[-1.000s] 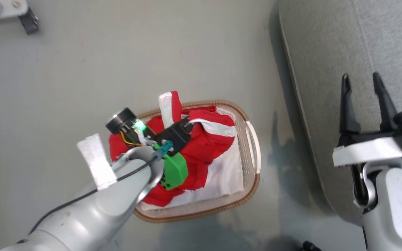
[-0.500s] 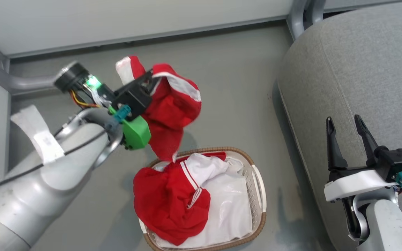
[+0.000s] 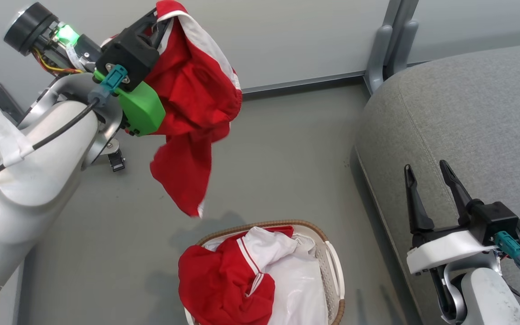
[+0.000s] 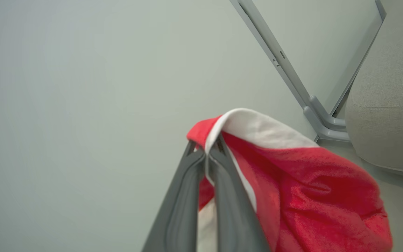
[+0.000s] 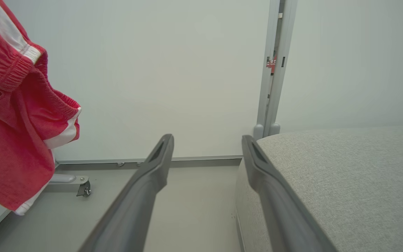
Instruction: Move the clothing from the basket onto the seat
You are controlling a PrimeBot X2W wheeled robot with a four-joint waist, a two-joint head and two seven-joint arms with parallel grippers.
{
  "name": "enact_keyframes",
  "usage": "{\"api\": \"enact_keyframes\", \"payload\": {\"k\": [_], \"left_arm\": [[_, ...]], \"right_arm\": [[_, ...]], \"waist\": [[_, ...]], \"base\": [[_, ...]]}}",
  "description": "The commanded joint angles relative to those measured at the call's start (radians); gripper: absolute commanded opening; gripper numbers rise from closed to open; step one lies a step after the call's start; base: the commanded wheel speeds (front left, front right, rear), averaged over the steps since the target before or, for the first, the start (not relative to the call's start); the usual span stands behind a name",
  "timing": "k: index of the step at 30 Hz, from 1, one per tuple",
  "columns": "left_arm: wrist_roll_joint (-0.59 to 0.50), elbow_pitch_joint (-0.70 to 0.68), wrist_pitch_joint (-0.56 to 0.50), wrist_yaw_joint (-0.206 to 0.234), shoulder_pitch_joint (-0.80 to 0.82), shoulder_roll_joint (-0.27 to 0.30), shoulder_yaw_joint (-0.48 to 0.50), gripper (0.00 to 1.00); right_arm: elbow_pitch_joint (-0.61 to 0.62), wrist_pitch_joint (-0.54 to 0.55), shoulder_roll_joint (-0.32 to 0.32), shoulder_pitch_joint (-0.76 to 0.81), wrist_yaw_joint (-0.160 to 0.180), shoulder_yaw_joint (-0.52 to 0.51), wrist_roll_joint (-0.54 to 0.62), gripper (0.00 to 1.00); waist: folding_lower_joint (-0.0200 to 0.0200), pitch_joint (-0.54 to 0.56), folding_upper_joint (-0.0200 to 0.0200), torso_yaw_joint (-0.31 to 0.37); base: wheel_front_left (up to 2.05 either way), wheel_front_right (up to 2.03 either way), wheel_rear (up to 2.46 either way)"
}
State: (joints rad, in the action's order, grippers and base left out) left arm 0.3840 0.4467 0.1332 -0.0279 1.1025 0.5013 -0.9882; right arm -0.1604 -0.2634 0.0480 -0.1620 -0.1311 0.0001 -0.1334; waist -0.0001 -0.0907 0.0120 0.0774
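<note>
My left gripper (image 3: 163, 16) is raised high at the upper left, shut on a fold of one red and white piece of clothing (image 3: 192, 99), which hangs free above the floor. The left wrist view has both fingers (image 4: 222, 196) pinched on its white band (image 4: 257, 127). A second red garment (image 3: 224, 284) lies in the basket (image 3: 332, 266) at the bottom centre, on the white liner (image 3: 300, 289). The grey seat (image 3: 467, 113) spreads out on the right. My right gripper (image 3: 425, 165) stands open and empty at the seat's front edge (image 5: 250, 196).
A pale wall runs along the back with a grey metal post (image 3: 391, 40) beside the seat. A small caster (image 3: 116, 161) stands on the grey floor under my left arm. Bare floor (image 3: 287, 171) lies between the basket and the wall.
My left gripper has lifted one red garment up out of the basket and clear of it. The head camera has tilted upward. The right gripper stays open.
</note>
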Motion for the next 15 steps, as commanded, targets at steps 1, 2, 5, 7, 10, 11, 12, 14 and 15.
{"api": "enact_keyframes", "payload": {"k": [1, 2, 5, 7, 10, 11, 12, 14, 15], "left_arm": [[0.008, 0.004, 0.0, -0.004, 0.019, 0.004, 0.004, 0.0], [0.008, 0.006, -0.001, -0.004, 0.024, 0.001, 0.003, 0.0], [0.003, 0.004, 0.004, -0.008, 0.034, -0.005, -0.004, 0.0], [-0.002, -0.005, 0.008, -0.011, 0.038, -0.01, -0.009, 0.0], [-0.007, -0.029, 0.008, -0.01, 0.04, -0.017, -0.019, 0.0], [-0.008, -0.039, 0.007, -0.01, 0.042, -0.019, -0.022, 0.0], [-0.01, -0.049, 0.007, -0.011, 0.044, -0.021, -0.024, 0.0], [-0.011, -0.071, 0.003, -0.009, 0.046, -0.025, -0.028, 0.0], [-0.011, -0.08, 0.004, -0.009, 0.048, -0.027, -0.03, 0.0]], "right_arm": [[-0.003, -0.002, 0.004, 0.002, 0.001, 0.006, -0.003, 1.0], [-0.003, -0.002, 0.004, 0.0, 0.001, 0.014, -0.005, 1.0], [-0.006, -0.002, 0.004, -0.003, 0.001, 0.038, -0.006, 1.0], [-0.007, -0.002, 0.004, -0.006, 0.001, 0.055, 0.0, 1.0], [-0.01, -0.002, 0.004, -0.017, 0.001, 0.08, 0.013, 1.0], [-0.013, -0.002, 0.004, -0.021, 0.001, 0.089, 0.016, 1.0], [-0.016, -0.002, 0.004, -0.03, 0.001, 0.1, 0.018, 1.0], [-0.022, -0.002, 0.004, -0.054, 0.001, 0.13, 0.03, 1.0], [-0.026, -0.002, 0.004, -0.07, 0.001, 0.147, 0.036, 1.0]], "waist": [[0.0001, 0.009, -0.012, 0.007], [0.0001, 0.013, -0.012, 0.009], [0.0001, 0.024, -0.012, 0.011], [0.0001, 0.032, -0.012, 0.011], [0.0001, 0.044, -0.012, 0.007], [0.0001, 0.047, -0.012, 0.005], [0.0001, 0.049, -0.012, 0.003], [0.0001, 0.052, -0.012, -0.001], [0.0001, 0.052, -0.012, -0.003]], "base": [[0.0, 0.0, 0.0], [0.0, 0.0, 0.0], [0.0, 0.0, 0.0], [0.0, 0.0, 0.0], [0.0, 0.0, 0.0], [0.0, 0.0, 0.0], [0.0, 0.0, 0.0], [0.0, 0.0, 0.0], [0.0, 0.0, 0.0]]}}
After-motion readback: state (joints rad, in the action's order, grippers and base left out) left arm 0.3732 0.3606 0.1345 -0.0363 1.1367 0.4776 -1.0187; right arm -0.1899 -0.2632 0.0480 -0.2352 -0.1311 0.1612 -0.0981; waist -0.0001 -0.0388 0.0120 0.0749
